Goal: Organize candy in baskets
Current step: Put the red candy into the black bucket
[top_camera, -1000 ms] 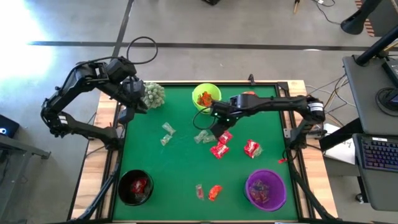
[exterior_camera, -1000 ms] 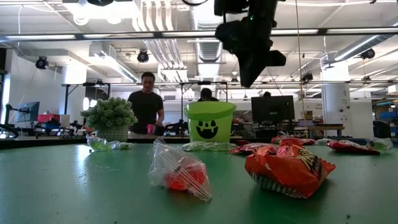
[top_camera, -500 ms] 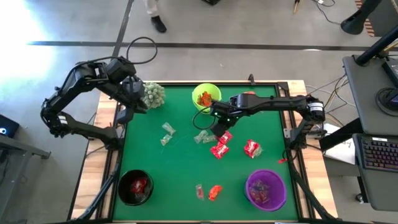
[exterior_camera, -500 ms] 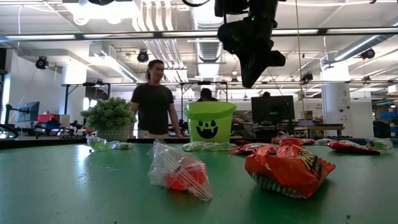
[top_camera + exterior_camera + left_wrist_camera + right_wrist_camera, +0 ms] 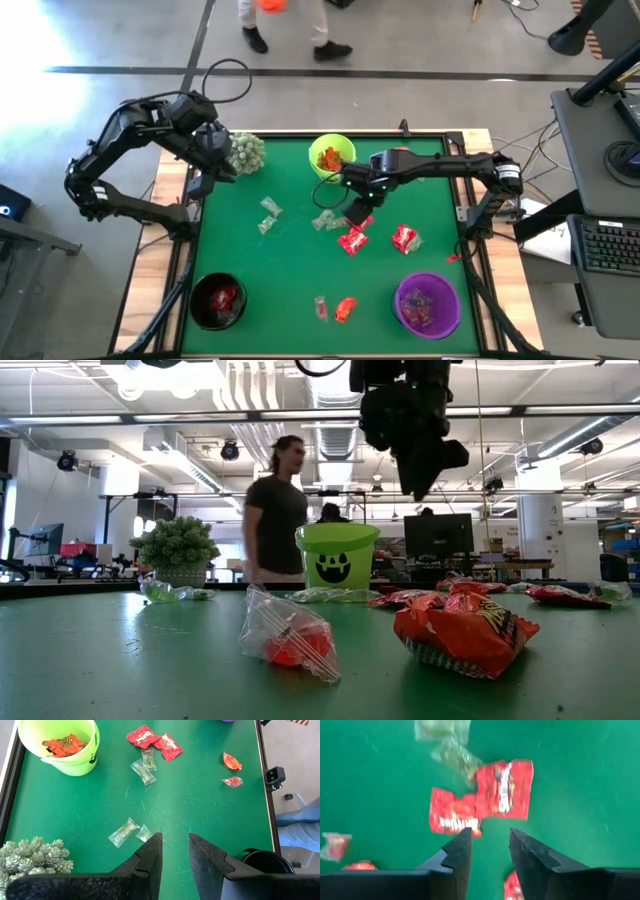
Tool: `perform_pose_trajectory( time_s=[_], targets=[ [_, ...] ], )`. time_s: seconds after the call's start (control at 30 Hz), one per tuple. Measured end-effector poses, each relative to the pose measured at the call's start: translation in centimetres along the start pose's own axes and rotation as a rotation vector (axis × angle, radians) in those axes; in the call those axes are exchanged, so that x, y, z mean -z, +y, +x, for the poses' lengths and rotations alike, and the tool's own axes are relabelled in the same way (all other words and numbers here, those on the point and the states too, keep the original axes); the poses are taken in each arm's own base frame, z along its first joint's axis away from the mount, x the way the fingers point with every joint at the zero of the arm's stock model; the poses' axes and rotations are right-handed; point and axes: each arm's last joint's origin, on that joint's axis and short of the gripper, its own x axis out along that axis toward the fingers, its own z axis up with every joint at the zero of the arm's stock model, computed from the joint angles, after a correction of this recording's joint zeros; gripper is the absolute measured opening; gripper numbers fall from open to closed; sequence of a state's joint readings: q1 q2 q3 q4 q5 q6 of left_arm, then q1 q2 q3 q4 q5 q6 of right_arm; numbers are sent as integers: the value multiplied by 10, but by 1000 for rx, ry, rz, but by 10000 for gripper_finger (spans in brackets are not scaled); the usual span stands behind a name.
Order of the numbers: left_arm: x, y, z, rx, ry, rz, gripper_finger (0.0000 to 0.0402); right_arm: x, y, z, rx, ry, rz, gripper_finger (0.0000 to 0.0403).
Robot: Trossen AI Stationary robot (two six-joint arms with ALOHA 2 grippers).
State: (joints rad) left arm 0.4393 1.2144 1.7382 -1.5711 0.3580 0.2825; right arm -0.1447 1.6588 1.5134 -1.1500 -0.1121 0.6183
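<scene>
Since a second ago my right pincer (image 5: 357, 210) slid a bit away from the lime green basket (image 5: 331, 158) and its fingers have come apart, empty, over two red candy packs (image 5: 480, 802). Going left to right: my left pincer (image 5: 214, 168) hovers by the spiky plant (image 5: 246, 152) at the counter (image 5: 290, 255) edge, fingers a little apart, holding nothing. Black basket (image 5: 218, 300) sits at the near-left corner, clear wrappers (image 5: 268, 213) mid-left, an orange candy (image 5: 345, 309) near the front, purple basket (image 5: 428, 305) near-right. A person (image 5: 277, 510) has walked across behind.
</scene>
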Motion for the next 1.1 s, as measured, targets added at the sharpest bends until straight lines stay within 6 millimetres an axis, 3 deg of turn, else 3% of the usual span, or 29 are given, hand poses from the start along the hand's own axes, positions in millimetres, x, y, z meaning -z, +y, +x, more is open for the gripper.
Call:
perform_pose_trajectory(
  time_s=[0.33,0.6,0.8,1.1],
  targets=[
    [0,0,0,0,0,-3,76,9,-7,5,58,86,-19,202],
    [0,0,0,0,0,-3,76,7,-5,9,48,57,19,217],
    [0,0,0,0,0,-3,76,4,-6,28,2,-6,36,217],
    [1,-1,-2,-2,-6,23,76,15,-20,64,44,-2,243,217]
  ],
)
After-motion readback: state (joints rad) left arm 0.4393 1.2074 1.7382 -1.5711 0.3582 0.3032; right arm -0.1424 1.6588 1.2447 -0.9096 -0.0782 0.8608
